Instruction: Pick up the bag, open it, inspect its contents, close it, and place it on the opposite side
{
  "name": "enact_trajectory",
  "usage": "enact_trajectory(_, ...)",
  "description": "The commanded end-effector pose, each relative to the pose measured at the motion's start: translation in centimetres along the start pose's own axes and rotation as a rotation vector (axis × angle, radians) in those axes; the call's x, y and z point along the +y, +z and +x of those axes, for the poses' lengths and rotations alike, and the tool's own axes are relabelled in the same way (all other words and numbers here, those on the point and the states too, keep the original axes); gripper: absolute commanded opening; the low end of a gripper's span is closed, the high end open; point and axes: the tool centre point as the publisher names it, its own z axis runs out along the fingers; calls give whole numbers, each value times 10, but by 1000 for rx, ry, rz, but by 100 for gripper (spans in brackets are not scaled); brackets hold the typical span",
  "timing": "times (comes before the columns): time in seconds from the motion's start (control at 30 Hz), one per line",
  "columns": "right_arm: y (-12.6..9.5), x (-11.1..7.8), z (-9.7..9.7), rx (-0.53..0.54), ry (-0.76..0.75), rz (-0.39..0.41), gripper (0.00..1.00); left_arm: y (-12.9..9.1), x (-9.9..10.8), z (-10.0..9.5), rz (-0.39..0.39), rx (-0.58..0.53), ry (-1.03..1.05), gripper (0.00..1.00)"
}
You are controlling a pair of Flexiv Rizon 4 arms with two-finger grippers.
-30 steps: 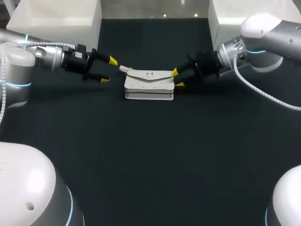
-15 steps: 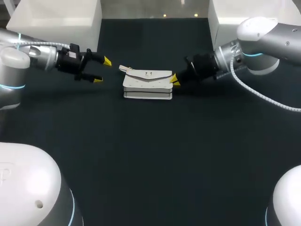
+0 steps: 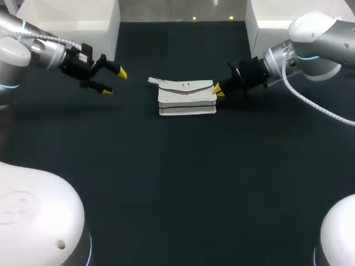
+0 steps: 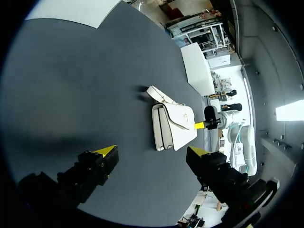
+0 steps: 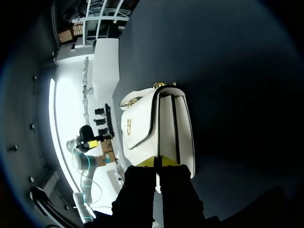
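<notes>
One white bag [image 3: 187,98] lies on the dark table [image 3: 177,183], in its far half and well in from every edge. Two grippers flank it: the right gripper [image 3: 218,90] is pinched onto the bag's right end, and the left gripper [image 3: 114,82], fingers spread, hangs well apart from the bag. Since a second ago the bag and the right gripper have shifted right, and the left has drawn back

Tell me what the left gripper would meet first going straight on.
The left gripper would likely meet the white bag first, at its near end; nothing else shows between them, though depth is unclear.
</notes>
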Motion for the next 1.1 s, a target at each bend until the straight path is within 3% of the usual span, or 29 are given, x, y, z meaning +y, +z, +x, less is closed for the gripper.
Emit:
enact_trajectory(0.03, -36, 2, -10, 15, -10, 1, 0, -11, -7, 5, -80, -75, 32, 100)
enact_trajectory(0.17, -62, 6, -21, -9, -45, 19, 0, -15, -8, 5, -104, -167, 54, 100)
enact_trajectory(0.33, -79, 9, -34, -72, -53, 46, 0, -24, -8, 8, -128, -311, 78, 100)
enact_trajectory(0.93, -79, 9, -34, -72, -53, 46, 0, -24, -8, 8, -128, -311, 78, 100)
enact_trajectory(1.1, -104, 23, -48, -91, -53, 17, 0, -41, -16, 6, -156, -386, 97, 100)
